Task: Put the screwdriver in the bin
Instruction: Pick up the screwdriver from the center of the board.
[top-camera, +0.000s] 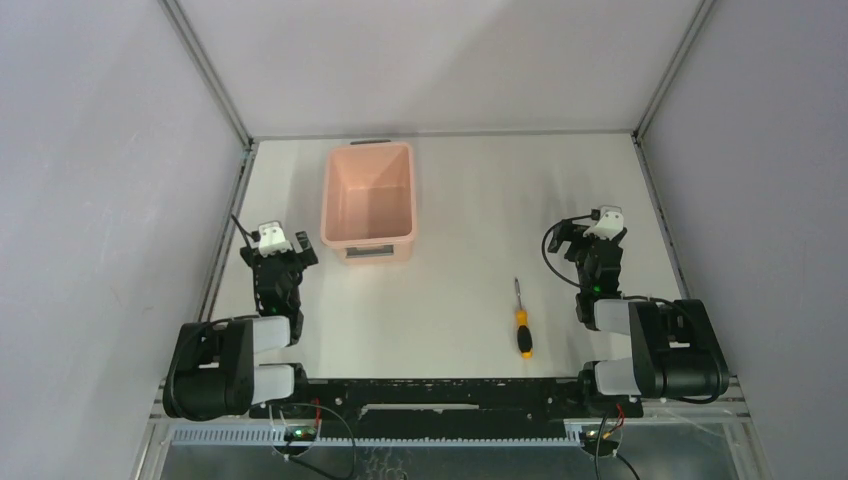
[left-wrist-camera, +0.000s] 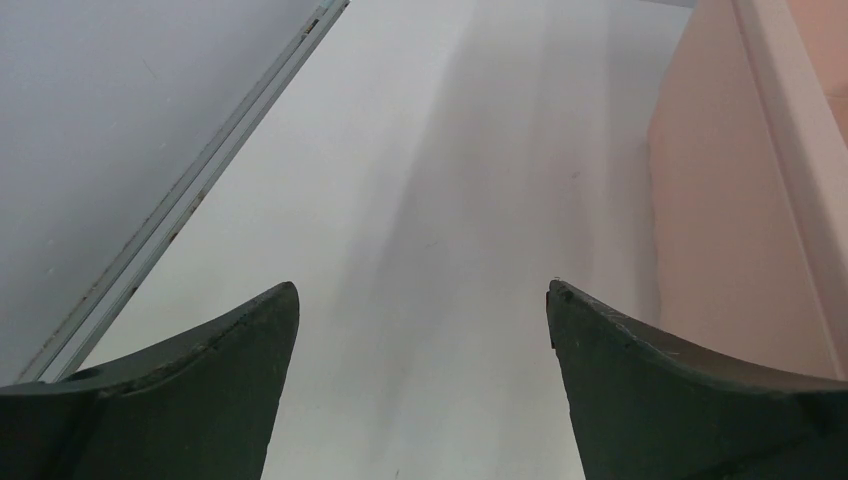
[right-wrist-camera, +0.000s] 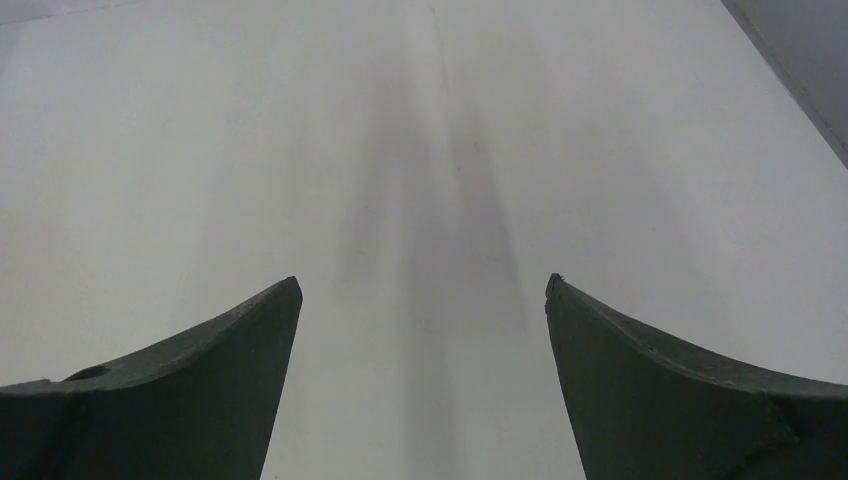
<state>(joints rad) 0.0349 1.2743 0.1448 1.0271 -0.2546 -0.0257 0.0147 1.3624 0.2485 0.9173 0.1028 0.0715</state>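
Nearest, on the worktop (top-camera: 460, 230), between the arms and closer to the right one: screwdriver (top-camera: 522, 326), lying flat, handle toward the bases, shaft pointing away. Further out: left jaws spread wide, gripping nothing, just beside the near left corner of the bin (top-camera: 368, 200). Right jaws likewise spread wide and empty, above bare worktop, apart from the screwdriver. Farthest: bin upright, mouth open, toward the back edge, well apart from the screwdriver.

bin (top-camera: 367, 190): pale pink, dark handle | screwdriver (top-camera: 522, 330): yellow-orange and black handle | table (top-camera: 480, 200): white
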